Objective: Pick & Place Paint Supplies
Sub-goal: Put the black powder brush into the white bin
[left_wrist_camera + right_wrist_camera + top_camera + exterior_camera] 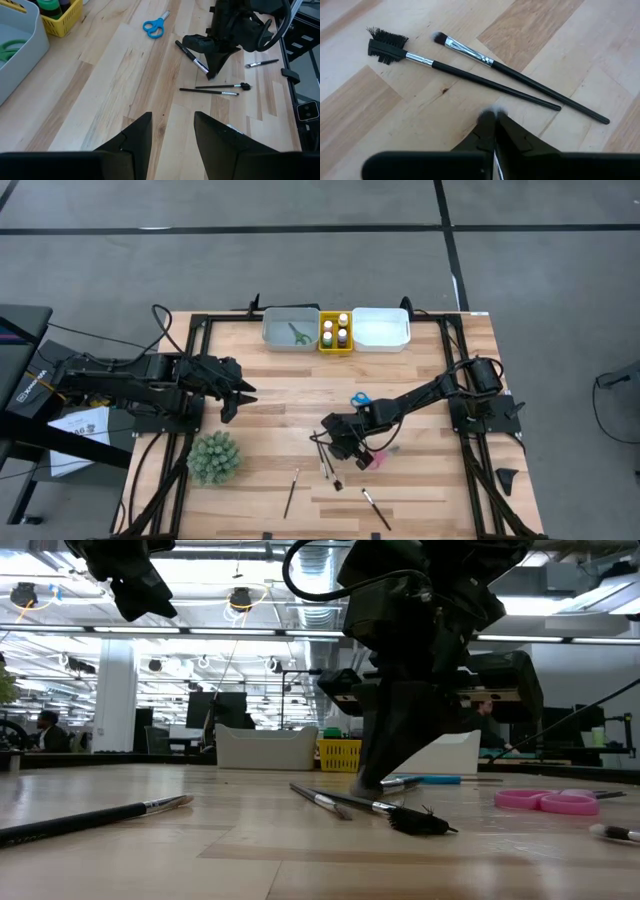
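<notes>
The right gripper (495, 116) is pinched on a thin brush (192, 56) — its tip at the tabletop (360, 115). Just ahead lie two brushes (485, 82) nearly parallel, bristles pointing the same way — the left gripper (172, 132) waits apart.

The high view looked straight down on the whole table (420, 395); the low view sat at tabletop level facing the room; both wrist views looked closely past their fingers, sharing the brushes (470, 75).
</notes>
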Motion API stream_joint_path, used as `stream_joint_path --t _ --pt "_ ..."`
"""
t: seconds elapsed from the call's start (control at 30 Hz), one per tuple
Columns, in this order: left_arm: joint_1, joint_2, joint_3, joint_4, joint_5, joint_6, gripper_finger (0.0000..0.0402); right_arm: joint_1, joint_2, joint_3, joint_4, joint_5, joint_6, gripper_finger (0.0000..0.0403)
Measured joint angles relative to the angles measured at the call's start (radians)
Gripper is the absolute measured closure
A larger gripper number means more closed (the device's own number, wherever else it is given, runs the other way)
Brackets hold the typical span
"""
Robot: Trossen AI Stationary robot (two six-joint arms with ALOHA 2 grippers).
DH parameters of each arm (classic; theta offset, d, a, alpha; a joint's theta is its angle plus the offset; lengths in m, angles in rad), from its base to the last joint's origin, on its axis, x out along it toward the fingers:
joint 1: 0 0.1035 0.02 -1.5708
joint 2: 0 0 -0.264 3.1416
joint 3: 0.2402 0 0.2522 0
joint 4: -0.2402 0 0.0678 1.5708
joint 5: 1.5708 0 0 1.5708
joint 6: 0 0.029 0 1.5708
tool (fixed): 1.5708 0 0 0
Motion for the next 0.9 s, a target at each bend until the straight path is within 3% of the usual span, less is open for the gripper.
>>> stream_joint_path --t 0.6,0.9 --pt "0.0 0.0 0.0 0.004 -0.003 0.0 0.0262 0.0 -0.032 -0.001 -0.067 0.035 0.064 0.0402" --pt "0.0 0.0 -0.004 0.028 -0.02 0.0 0.0262 -0.058 -0.135 0.004 -0.012 0.03 0.282 0.0403"
